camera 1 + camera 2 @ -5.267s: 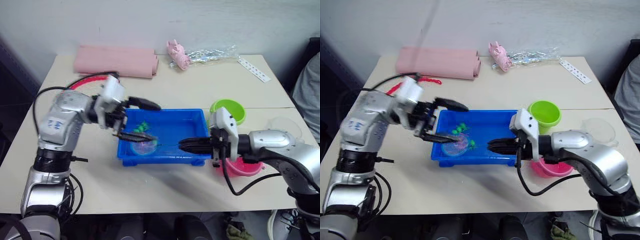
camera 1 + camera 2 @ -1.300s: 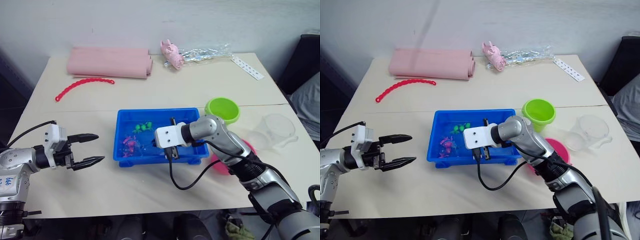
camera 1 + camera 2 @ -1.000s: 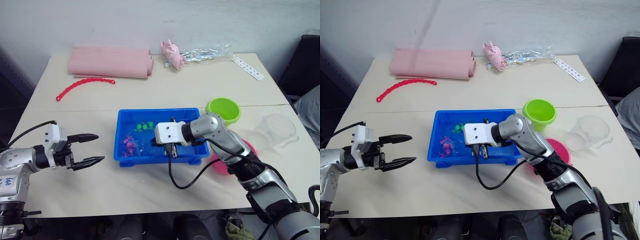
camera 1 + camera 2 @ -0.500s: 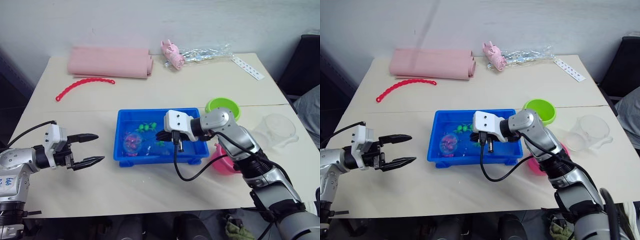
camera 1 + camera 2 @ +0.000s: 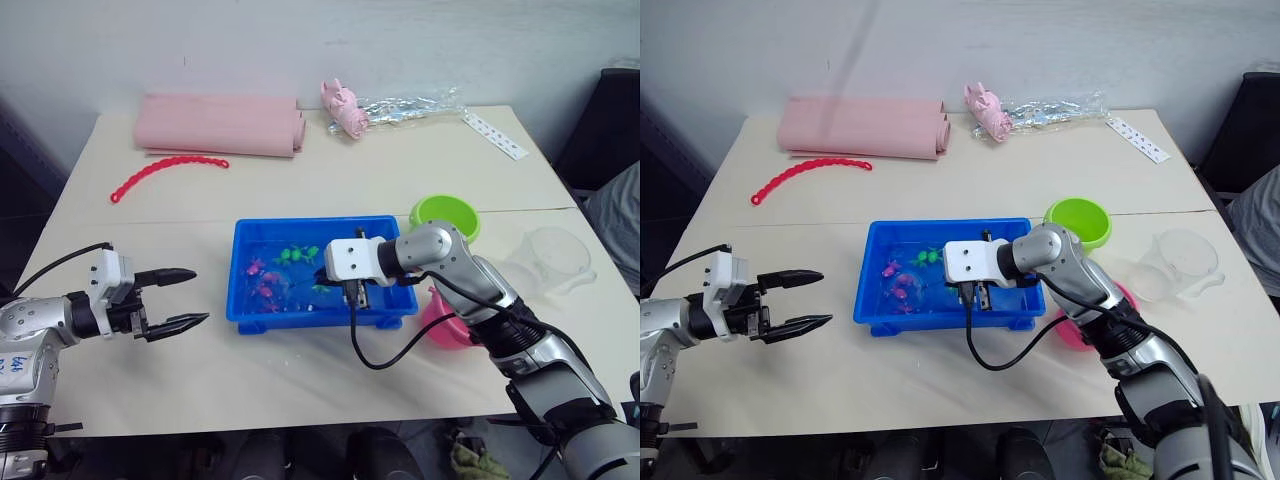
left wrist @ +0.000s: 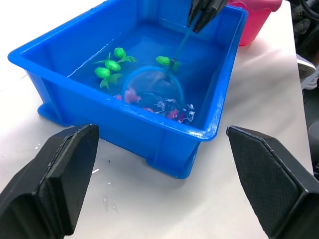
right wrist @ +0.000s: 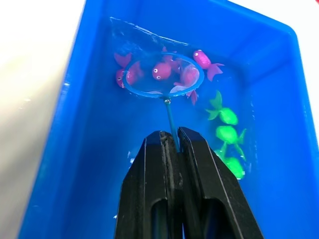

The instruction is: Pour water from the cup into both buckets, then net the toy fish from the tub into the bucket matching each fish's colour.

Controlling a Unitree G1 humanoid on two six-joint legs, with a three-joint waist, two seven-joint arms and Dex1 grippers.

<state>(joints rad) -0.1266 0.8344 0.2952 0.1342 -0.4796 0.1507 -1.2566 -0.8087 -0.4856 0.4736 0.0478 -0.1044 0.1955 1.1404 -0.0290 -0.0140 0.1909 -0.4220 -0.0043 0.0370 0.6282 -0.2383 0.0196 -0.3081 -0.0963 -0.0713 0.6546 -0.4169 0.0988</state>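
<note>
On the matte beige table (image 5: 300, 180) we saw the right gripper (image 7: 172, 142) clamped on the thin stick of the round mesh net (image 7: 162, 74), dipped among glossy pink fish (image 7: 162, 70) in the rectangular blue tub (image 5: 243, 250), while the left gripper (image 5: 180, 297) hung wide open, holding nothing, at the tub's nine o'clock.

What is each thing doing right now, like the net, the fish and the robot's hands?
Net: in the tub's water, over pink fish.
Tub: holds water and fish.
Green fish: loose in the tub.
Right gripper: shut on the net's stick.
Left gripper: open, empty.
Cup: upright.
</note>
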